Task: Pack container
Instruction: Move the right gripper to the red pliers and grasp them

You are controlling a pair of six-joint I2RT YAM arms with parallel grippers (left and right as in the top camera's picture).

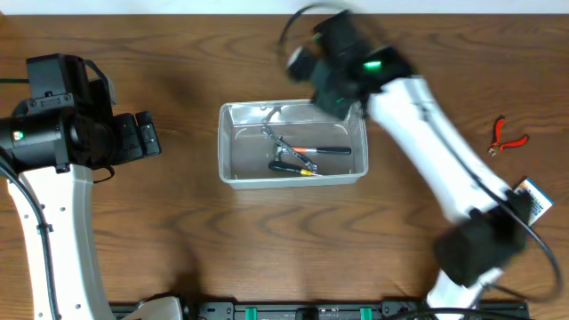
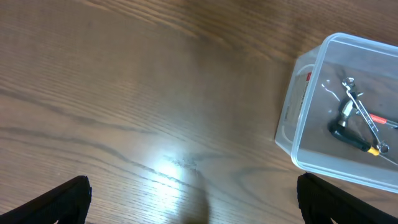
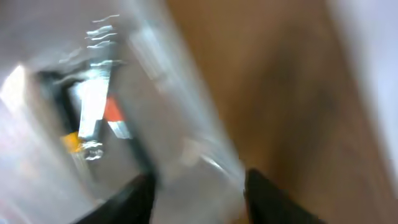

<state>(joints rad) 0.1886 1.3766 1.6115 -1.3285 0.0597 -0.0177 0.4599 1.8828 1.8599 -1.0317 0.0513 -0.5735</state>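
Clear rimmed container holds wrench, screwdriver. Red pliers well right of it. Left gripper wide open, empty. Right gripper over far rim, blurred: jaws unclear.

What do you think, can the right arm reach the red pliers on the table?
Probably yes: the red pliers lie uncovered on its side of the table. The right gripper, now at the container, would just need to swing over.
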